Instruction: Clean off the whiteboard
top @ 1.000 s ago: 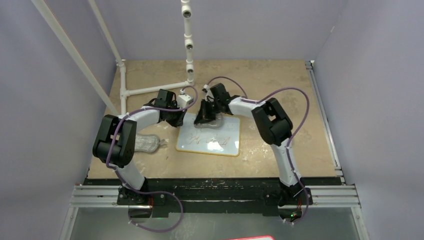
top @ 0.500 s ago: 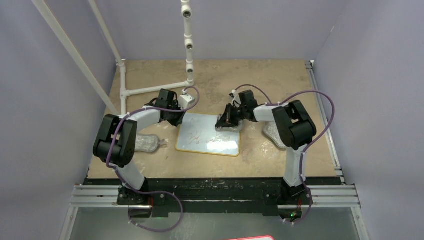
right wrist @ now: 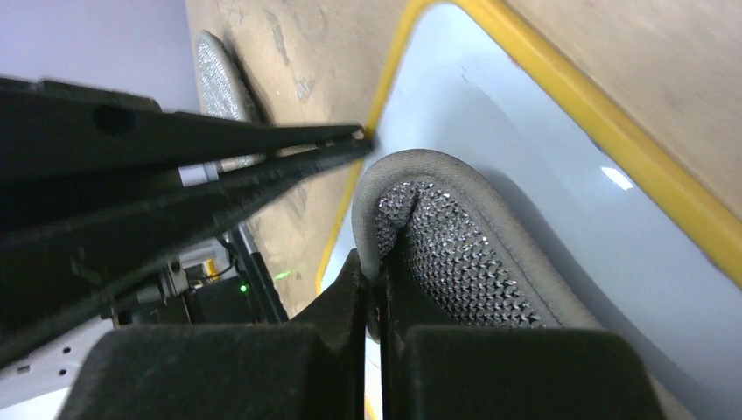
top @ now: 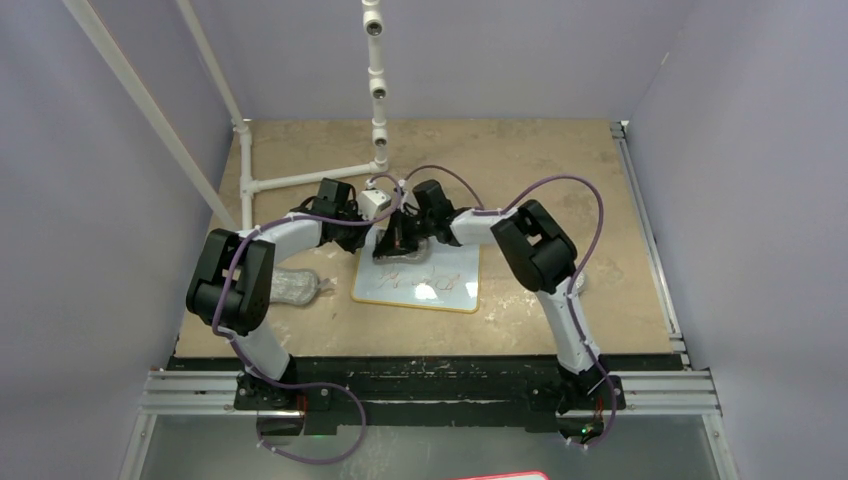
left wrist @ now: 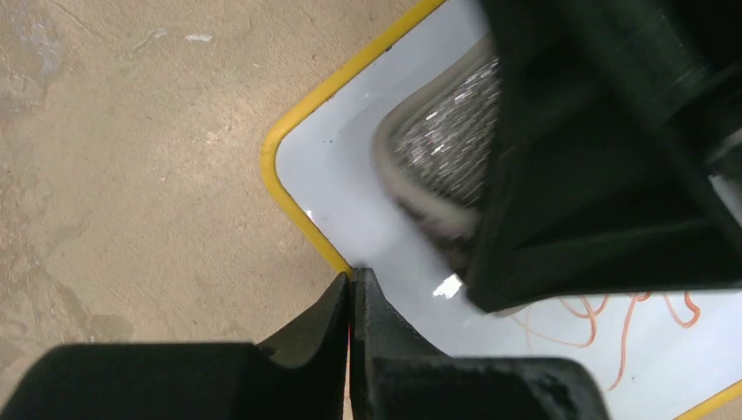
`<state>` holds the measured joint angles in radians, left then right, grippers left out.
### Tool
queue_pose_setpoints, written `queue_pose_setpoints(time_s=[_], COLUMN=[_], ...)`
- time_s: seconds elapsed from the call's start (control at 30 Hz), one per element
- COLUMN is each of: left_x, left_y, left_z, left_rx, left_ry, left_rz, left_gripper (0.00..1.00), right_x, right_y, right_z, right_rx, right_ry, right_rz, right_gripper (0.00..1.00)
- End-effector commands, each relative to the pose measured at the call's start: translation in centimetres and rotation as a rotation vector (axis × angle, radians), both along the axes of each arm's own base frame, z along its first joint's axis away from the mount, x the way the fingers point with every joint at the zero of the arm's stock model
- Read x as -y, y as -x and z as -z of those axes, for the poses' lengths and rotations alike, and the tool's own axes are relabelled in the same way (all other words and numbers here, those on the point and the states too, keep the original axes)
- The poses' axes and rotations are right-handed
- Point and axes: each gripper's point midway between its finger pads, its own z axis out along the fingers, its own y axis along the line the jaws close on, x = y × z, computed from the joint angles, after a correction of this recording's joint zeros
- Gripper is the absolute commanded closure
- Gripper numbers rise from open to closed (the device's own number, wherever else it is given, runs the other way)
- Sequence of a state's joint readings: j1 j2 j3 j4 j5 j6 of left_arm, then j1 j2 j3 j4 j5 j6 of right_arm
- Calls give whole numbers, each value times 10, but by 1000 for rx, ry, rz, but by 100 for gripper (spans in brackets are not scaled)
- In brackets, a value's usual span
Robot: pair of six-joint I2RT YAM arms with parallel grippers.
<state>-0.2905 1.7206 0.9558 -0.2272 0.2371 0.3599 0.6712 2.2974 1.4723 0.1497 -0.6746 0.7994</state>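
With the right pincer (right wrist: 372, 262) clenched on a grey pad (right wrist: 455, 254) pressed to the whiteboard (left wrist: 350, 175) beneath it, and the left pincer (left wrist: 352, 280) clenched at the rim alongside, that corner looks clean, but red scribbles (left wrist: 612, 324) in front remain.

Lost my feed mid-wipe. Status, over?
Left gripper shut on whiteboard rim. Right gripper shut on grey pad, same corner. Red scribbles not yet erased. Grippers crowded; board otherwise bare except for pad and scribbles.

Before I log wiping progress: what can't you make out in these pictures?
- Top view: far-left corner of the whiteboard sits under the left hand and right hand; red scribbles too small to read.
- Left wrist: scribbles run under the blurred right hand and off the frame edge.
- Right wrist: spare pad partly behind the left hand.
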Motion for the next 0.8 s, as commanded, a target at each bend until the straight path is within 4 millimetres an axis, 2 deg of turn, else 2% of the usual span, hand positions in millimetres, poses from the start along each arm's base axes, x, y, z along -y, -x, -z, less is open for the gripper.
queue_pose_setpoints(time_s=[0.0, 0.07, 0.1, 0.17, 0.23, 0.3, 0.33, 0.43, 0.5, 0.53, 0.57, 0.63, 0.77], left_x=[-30, -30, -30, -30, -30, -30, -30, -29, -28, -28, -29, -30, -31], left_y=[59, 59, 59, 59, 59, 60, 60, 59, 59, 60, 59, 60, 61], left_z=[53, 52, 52, 52, 52, 52, 51, 51, 50, 50, 50, 50, 51], left_rx=[-226, -223, -222, -221, -220, -221, -219, -217, -216, -217, -214, -211, -212], left_ry=[-150, -152, -151, -152, -152, -153, -154, -154, -155, -156, -159, -164, -169], left_rz=[8, 12, 14, 15, 18, 22, 24, 24, 24, 25, 26, 31, 33], left_gripper=[100, 100, 100, 100, 100, 100, 100, 100, 100, 100, 100, 100, 100], right_x=[83, 117, 128, 133, 115, 87, 64, 15, 0, -1, 2, 23, 91], right_y=[-8, -5, -5, -14, -19, -22, -30, -29, -26, -22, -15, -9, 1], right_z=[40, 42, 44, 47, 46, 48, 39, 33, 33, 34, 35, 41, 51], right_rx=[-101, -105, -105, -80, -82, -85, -60, -53, -63, -73, -102, -122, -153], right_ry=[136, 157, 170, 197, 173, 164, 146, 122, 112, 114, 112, 134, 168], right_rz=[168, 224, 244, 278, 265, 233, 207, 137, 111, 104, 92, 109, 195], right_gripper=[100, 100, 100, 100, 100, 100, 100, 100, 100, 100, 100, 100, 100])
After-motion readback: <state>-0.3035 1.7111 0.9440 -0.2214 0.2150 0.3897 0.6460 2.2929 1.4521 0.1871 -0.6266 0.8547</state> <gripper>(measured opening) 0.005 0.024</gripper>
